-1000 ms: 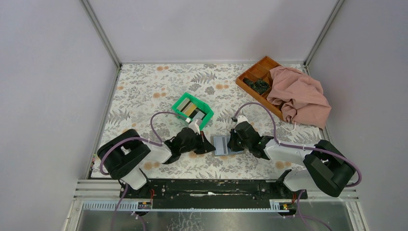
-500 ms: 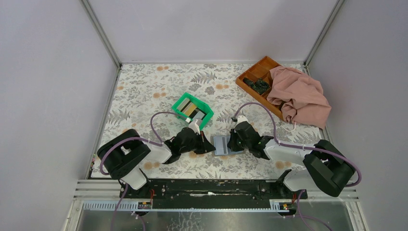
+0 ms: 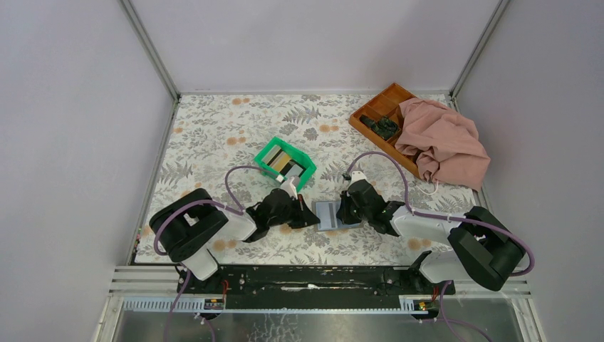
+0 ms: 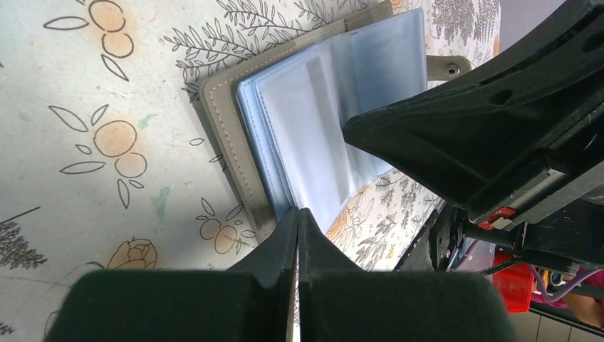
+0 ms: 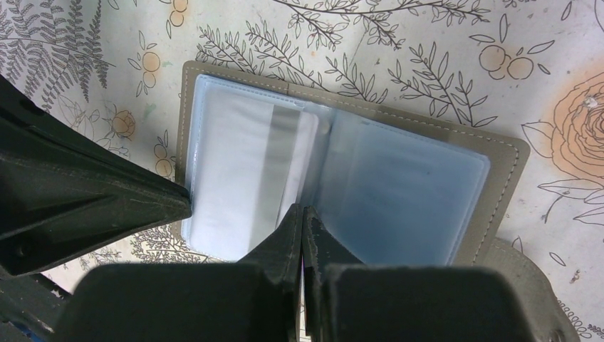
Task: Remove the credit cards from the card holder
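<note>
Right, both of my hands are down at the pale blue-grey folding card holder (image 3: 329, 214), which lies open on the floral-patterned table (image 3: 228, 128), near its front edge and between my two arms. My left hand (image 3: 310, 217) has its fingers pressed together with nothing between them, the tip at the holder's left edge. I judge it is there to pin that cover flat. My right hand (image 3: 343, 212) is likewise closed and empty, its tip at the middle fold of the clear sleeves (image 5: 399, 192), probably to part them or nudge a card along. On the right wrist camera a whitish card (image 5: 235, 171) with a grey stripe sits in the sleeve nearer my left hand, not yet out. The green plastic bin (image 3: 267, 153) just beyond holds a few cards (image 3: 285, 164). Opened out, the holder's long axis runs across the table from left to right, the fold pointing away from me and the snap tab (image 5: 534, 285) at the right end.
</note>
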Action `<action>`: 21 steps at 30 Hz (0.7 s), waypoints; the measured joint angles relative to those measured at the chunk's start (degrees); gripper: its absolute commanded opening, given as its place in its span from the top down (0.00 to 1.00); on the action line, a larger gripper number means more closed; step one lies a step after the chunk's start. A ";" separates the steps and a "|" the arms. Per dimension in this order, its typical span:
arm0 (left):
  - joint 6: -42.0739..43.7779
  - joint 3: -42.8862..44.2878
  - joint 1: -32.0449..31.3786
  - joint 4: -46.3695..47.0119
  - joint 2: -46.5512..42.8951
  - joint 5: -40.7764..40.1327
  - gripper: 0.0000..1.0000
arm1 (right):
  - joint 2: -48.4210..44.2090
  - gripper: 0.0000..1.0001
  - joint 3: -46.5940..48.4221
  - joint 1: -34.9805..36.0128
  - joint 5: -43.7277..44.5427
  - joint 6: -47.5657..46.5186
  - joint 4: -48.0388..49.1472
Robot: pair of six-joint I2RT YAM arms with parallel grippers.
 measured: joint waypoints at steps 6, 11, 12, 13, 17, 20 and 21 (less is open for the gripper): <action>-0.35 0.46 0.00 -0.02 0.09 0.37 1.00 | 0.39 1.00 0.00 -0.17 -0.13 0.00 0.31; -0.35 1.31 0.02 -0.66 0.09 0.55 1.00 | 0.61 1.00 0.00 -0.33 -0.13 0.00 0.68; -0.35 1.38 0.00 -0.72 0.09 0.55 1.00 | 0.66 1.00 0.00 -0.37 -0.09 0.00 0.76; -0.35 1.42 0.00 -0.83 0.09 0.57 1.00 | 0.68 1.00 0.00 -0.39 -0.09 0.00 0.79; -0.37 1.62 0.02 -1.03 0.09 0.61 1.00 | 0.68 1.00 0.00 -0.42 -0.09 -0.02 0.79; -0.37 1.75 0.02 -1.09 0.09 0.79 1.00 | 0.68 1.00 0.00 -0.44 -0.07 -0.02 0.79; -0.42 1.84 0.02 -1.14 0.09 0.94 1.00 | 0.70 1.00 0.00 -0.44 -0.02 -0.04 0.79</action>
